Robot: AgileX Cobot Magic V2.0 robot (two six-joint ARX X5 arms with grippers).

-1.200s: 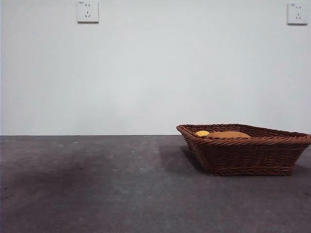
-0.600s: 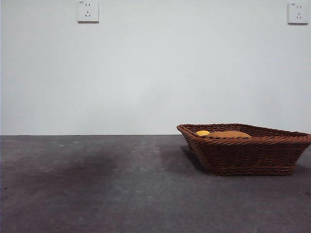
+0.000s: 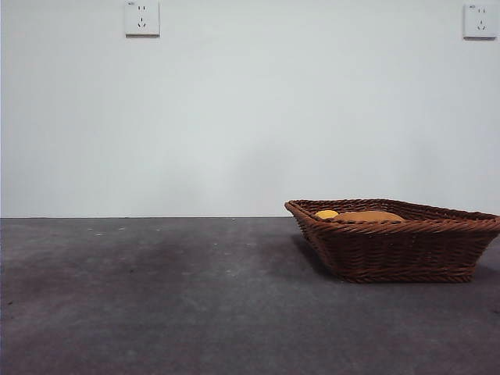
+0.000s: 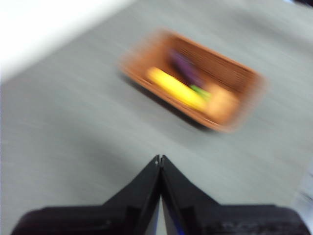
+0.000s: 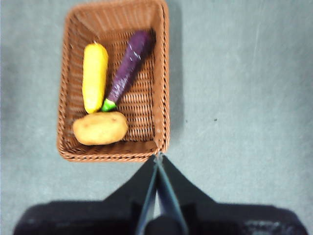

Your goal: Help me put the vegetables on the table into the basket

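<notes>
Basket (image 5: 161,73) holds one corn cob (image 5: 94,77), one eggplant (image 5: 128,66), one potato (image 5: 100,128); left hand (image 4: 160,157), blurred, and right hand (image 5: 157,155) seem pinched closed, empty.

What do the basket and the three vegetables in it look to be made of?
Basket: brown woven wicker, going by the visible weave and braided rim. Corn cob, potato and eggplant: probably moulded plastic or foam toys, with uniform colours and smooth, slightly matte skins; the exact material cannot be told.
</notes>
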